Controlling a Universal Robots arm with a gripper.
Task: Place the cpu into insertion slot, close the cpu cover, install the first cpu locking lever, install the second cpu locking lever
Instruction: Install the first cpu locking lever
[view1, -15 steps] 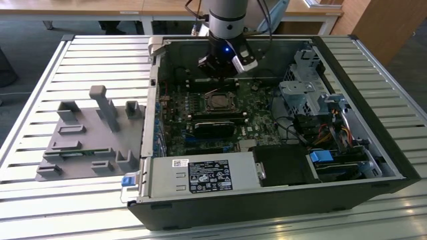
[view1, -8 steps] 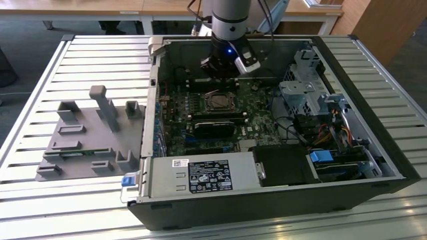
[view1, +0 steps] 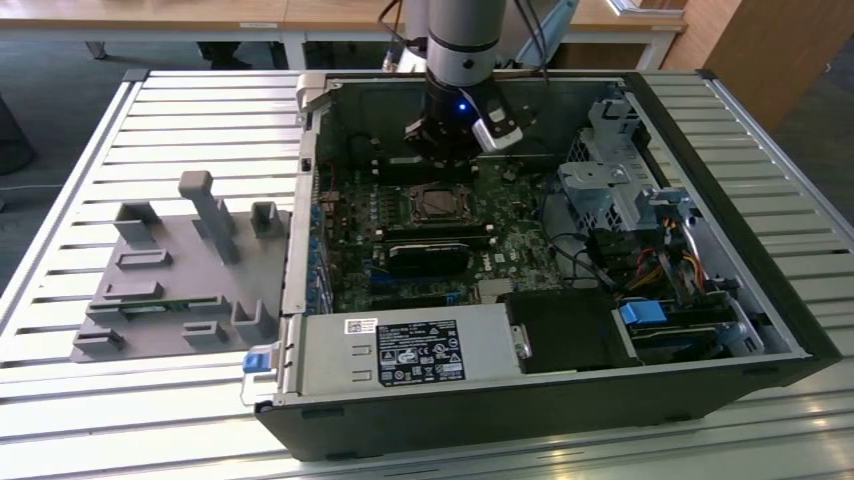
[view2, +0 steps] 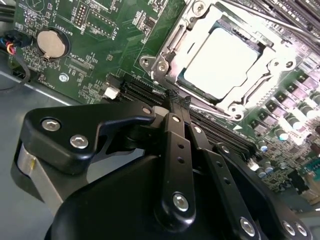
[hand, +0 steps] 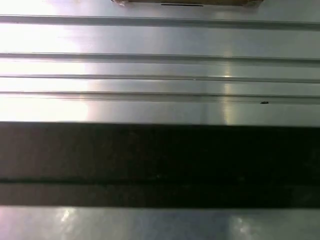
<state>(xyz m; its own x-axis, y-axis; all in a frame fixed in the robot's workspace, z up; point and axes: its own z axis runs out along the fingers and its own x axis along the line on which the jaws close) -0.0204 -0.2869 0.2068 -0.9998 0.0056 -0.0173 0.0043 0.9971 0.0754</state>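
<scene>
Cpu: small flat square chip with a pale metal face that glares almost white in the second wrist view. It lies flat and square inside the insertion slot.
Insertion slot: small square socket with a silvery rim, on the green motherboard near the middle of the open computer case.
Cpu cover: thin silvery frame plate with a cut-out middle. From here it looks to lie down around the chip's edges, with the metal face showing through the opening.
Locking levers: thin metal rods run along the frame's sides. I cannot tell whether they are latched.
End effector: black linkage fingers, clenched tip to tip with nothing between them. The tips are poised just beside the socket's corner, over a long black card slot, and I cannot tell if they touch it. In the exterior view the end effector hangs inside the case, just behind the socket.
Coin cell: round and silvery, on the board, well apart from the socket.
Power supply: grey box with a dark label, at the near edge of the case.
Grey fixture: moulded tray with upright posts, on the bench at the exterior view's left, beside the case.
Bench: slatted silvery metal, carrying the case and the fixture.
</scene>
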